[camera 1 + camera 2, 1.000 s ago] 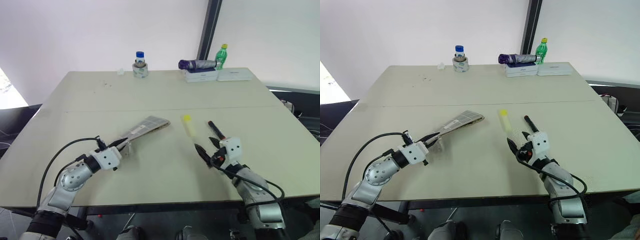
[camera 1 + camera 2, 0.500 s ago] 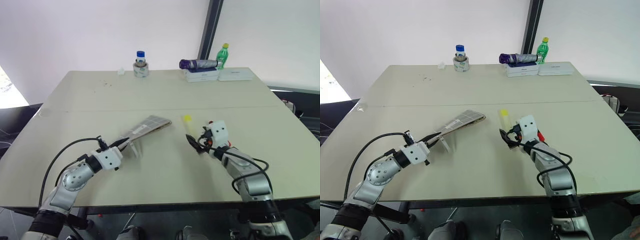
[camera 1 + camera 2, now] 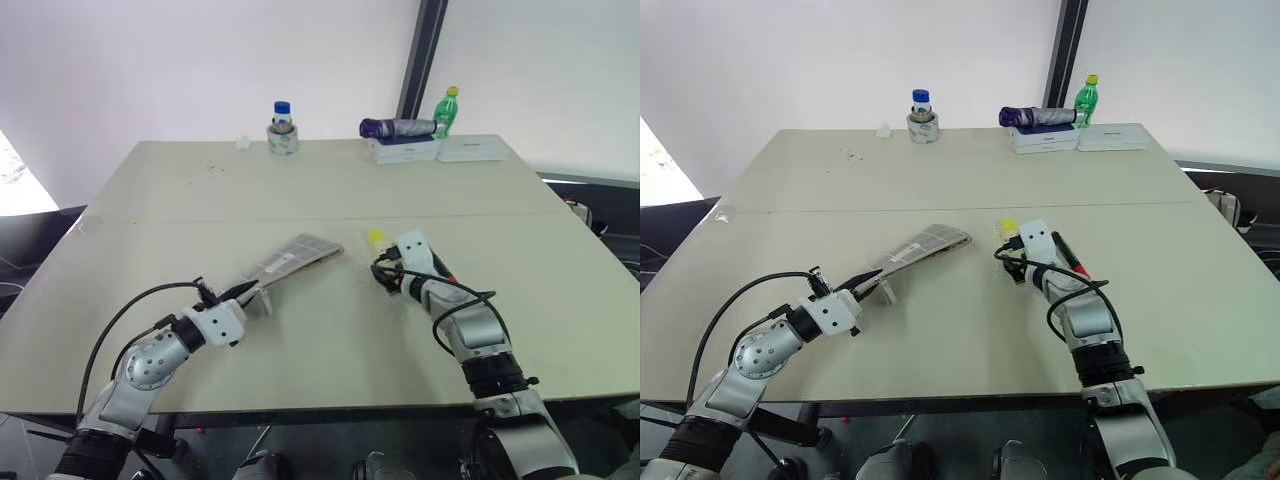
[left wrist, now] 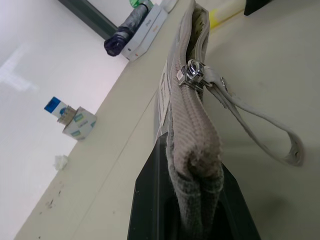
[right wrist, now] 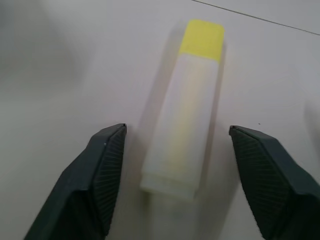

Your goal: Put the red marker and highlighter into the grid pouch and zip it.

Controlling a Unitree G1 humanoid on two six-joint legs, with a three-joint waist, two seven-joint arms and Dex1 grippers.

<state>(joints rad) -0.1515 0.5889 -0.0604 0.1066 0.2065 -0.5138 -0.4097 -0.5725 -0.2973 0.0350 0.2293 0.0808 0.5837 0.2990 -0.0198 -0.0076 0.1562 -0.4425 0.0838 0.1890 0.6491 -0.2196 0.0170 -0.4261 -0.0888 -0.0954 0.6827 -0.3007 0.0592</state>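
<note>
A: State the layout, largest item first.

B: The surface point(image 3: 330, 190) is a pale beige top with a seam running across it. At its far edge stand a blue-capped jar point(image 3: 281, 128), a green bottle point(image 3: 444, 111) and a folded purple umbrella point(image 3: 395, 128) lying on flat white boxes point(image 3: 436, 150).

A: Location of the grid pouch?

B: The grid pouch point(image 3: 292, 259) sits left of centre, raised on edge with its far end resting on the surface. The left hand point(image 3: 243, 291) is clamped tight on the near corner. In the left wrist view the fabric edge point(image 4: 196, 145) is pinched between the two black fingers point(image 4: 150, 200), the metal zipper pull point(image 4: 192, 76) sits just beyond them, and a pale strap loop point(image 4: 265, 132) hangs off it.

A: And the right hand?

B: The right hand point(image 3: 1006, 262) is lowered over the highlighter point(image 5: 182, 105), fingers point(image 5: 100, 165) spread wide on either side of the barrel and clear of it. The highlighter lies flat, yellow cap pointing away from the robot.

A: The red marker?

B: The red marker point(image 3: 1070, 255) lies flat just beside the right wrist, on its outer side.
</note>
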